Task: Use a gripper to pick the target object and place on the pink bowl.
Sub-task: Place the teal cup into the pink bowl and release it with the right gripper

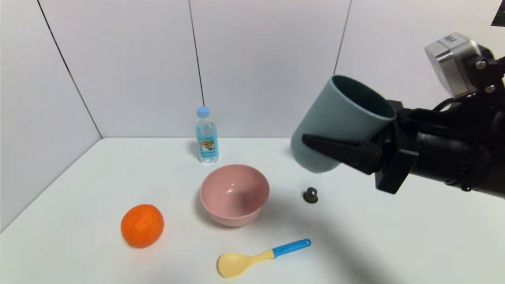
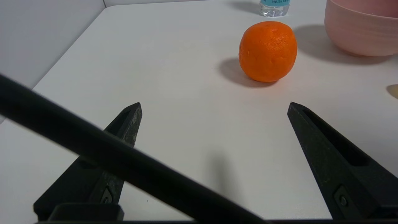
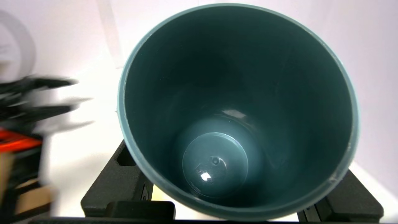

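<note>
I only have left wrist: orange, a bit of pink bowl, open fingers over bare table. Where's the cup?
Observer: The right gripper holds the cup in the air, tilted, right of the bowl and not yet over it.
Operator: Anything in the cup?
Observer: No. The right wrist view looks straight in; the cup is empty.
Operator: Bowl empty too?
Observer: Yes, nothing in it.
Operator: Anything under the path?
Observer: A small dark knob sits on the table between cup and bowl; a spoon lies nearer the robot.
</note>
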